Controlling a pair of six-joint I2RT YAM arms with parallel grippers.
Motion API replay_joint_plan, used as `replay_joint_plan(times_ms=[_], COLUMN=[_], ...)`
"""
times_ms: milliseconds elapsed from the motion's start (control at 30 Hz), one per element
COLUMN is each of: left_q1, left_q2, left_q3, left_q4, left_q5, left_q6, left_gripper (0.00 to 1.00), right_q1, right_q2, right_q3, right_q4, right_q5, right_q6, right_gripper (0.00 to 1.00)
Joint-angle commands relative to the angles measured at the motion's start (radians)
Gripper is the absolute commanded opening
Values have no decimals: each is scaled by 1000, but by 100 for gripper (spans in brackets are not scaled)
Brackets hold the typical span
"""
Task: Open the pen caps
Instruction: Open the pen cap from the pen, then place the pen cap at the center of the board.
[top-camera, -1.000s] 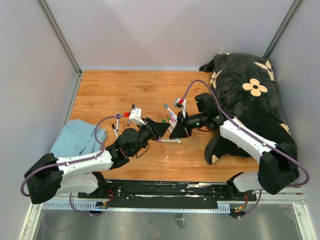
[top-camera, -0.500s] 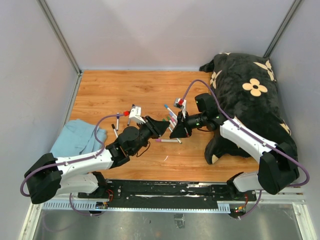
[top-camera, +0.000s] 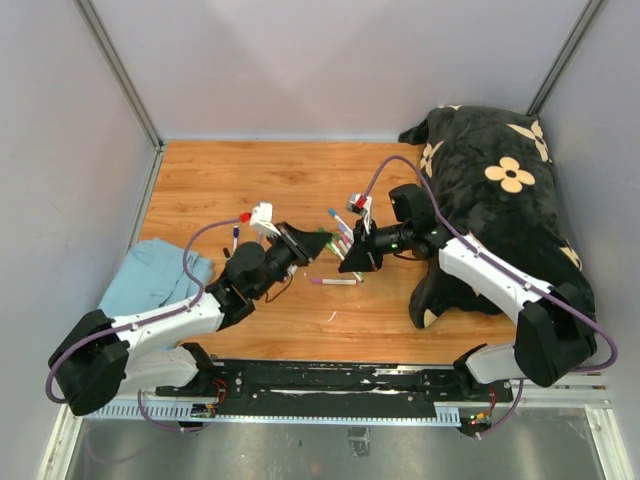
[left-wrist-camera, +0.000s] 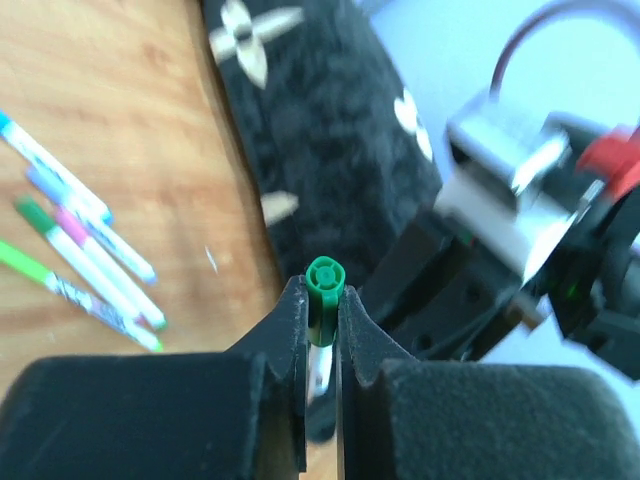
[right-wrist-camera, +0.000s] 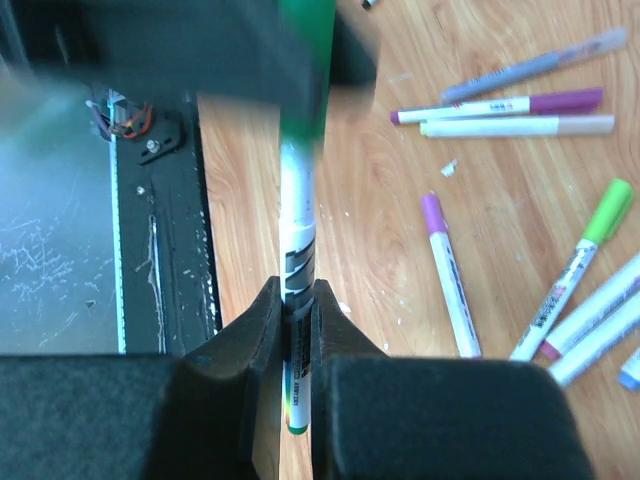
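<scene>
Above the middle of the wooden tabletop (top-camera: 250, 190), my two arms meet tip to tip, with one pen held in the air between them. My left fingers (top-camera: 316, 243) are pinched nearly shut on the green cap (left-wrist-camera: 325, 290). In the left wrist view its round end faces the camera, poking up just past my fingertips, and both pads press against its sides. My right fingers (top-camera: 350, 262) are closed tight around the white pen barrel (right-wrist-camera: 297, 230), low down near its printed band, and the barrel runs straight away from them towards the cap. In the right wrist view the green end is blurred, so I cannot tell whether the cap is seated on the barrel or has parted from it.

Loose pens (top-camera: 340, 232) lie on the tabletop beneath and just beyond my fingers, and another lies by itself a little nearer the arm bases. They are white with coloured caps (right-wrist-camera: 432, 210) in purple, green, blue and pink. A black cushion with cream flowers (top-camera: 500, 190) fills the right side. A pale blue cloth (top-camera: 150, 275) lies at the left edge.
</scene>
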Motion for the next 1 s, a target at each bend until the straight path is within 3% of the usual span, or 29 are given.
replay_joint_plan(times_ms=[0, 267, 400, 567, 733, 867, 967], left_q1=[177, 313, 329, 333, 332, 331, 331], left_q2=[17, 161, 334, 636, 907, 1133, 1280], left_q3=[108, 299, 412, 682, 1027, 1364, 1570], left_q4=[44, -40, -90, -267, -502, -755, -858], left_q5=[-34, 16, 225, 398, 354, 255, 206], left_q6=[53, 85, 103, 145, 160, 88, 38], left_gripper=[0, 0, 0, 0, 0, 0, 0], right_q1=[19, -1, -97, -262, -335, -337, -338], right_q2=[35, 75, 82, 179, 360, 490, 538], right_q3=[20, 50, 63, 137, 321, 435, 477], right_q4=[-77, -118, -123, -141, -194, -279, -275], right_q5=[-46, -1, 86, 131, 301, 374, 459], right_q6=[-30, -25, -7, -6, -33, 3, 47], right_gripper=[1, 1, 1, 1, 1, 3, 4])
